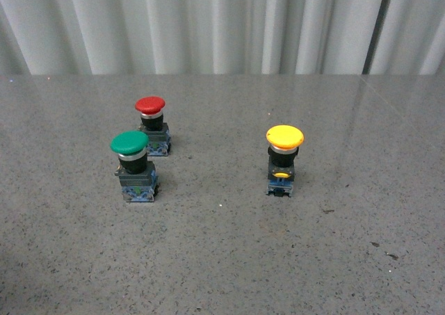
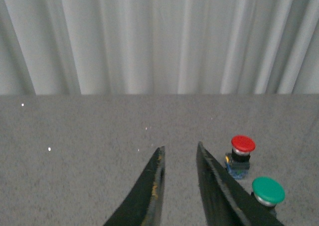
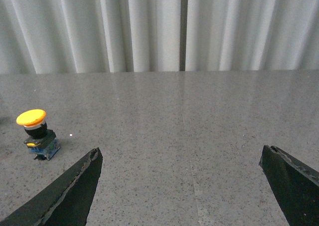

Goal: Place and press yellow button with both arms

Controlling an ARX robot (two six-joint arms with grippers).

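My left gripper [image 2: 180,147] is parted by only a narrow slit, with nothing between its jaws. My right gripper [image 3: 179,150] gapes wide, also empty. Both hang above the tabletop [image 1: 222,259]. The yellow button [image 1: 284,158] stands upright in the tabletop's right half, well apart from the green button [image 1: 132,163] and red button [image 1: 151,124] in the left half, red nearer the far edge
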